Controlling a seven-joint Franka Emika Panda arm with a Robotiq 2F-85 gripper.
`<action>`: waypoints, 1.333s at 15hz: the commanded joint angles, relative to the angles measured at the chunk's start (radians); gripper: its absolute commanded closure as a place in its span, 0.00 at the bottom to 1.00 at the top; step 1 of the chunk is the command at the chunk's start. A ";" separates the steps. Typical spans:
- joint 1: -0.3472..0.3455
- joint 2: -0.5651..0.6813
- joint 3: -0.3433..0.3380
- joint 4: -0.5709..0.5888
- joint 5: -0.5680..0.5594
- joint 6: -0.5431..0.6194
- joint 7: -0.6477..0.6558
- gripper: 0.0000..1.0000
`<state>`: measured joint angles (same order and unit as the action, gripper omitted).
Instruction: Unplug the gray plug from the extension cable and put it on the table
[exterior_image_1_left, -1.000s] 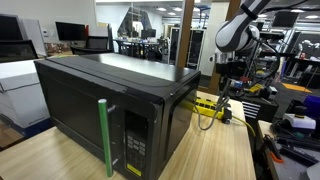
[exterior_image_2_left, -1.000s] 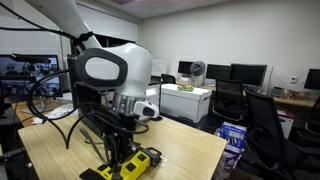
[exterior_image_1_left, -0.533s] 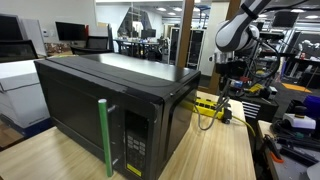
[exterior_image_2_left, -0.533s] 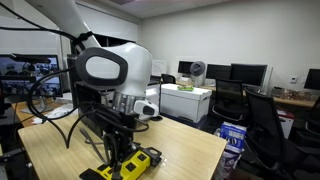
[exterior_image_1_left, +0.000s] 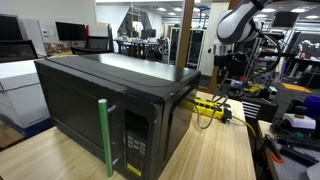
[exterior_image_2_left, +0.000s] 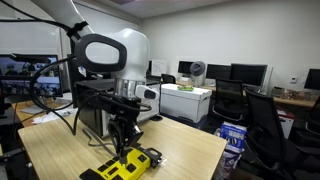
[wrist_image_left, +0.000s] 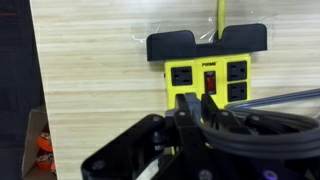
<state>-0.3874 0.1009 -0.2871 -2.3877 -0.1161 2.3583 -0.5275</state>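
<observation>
So the boxy yellow plastic extension cable (wrist_image_left: 205, 68), with its black sockets, lies flat toward an edge of the pale wood-grain tabletop (wrist_image_left: 95, 80). The black claw (wrist_image_left: 196, 115) is clenched tight right above one end of it. Can't make out the gray plug, since the claw covers that spot.
</observation>
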 joint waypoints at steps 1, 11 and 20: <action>0.025 -0.059 -0.009 -0.022 -0.031 -0.007 0.050 0.95; 0.033 -0.064 -0.020 -0.012 -0.049 -0.016 0.069 0.95; 0.025 -0.028 -0.025 0.012 -0.018 -0.028 -0.026 0.95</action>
<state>-0.3624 0.0658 -0.3046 -2.3878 -0.1323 2.3513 -0.5079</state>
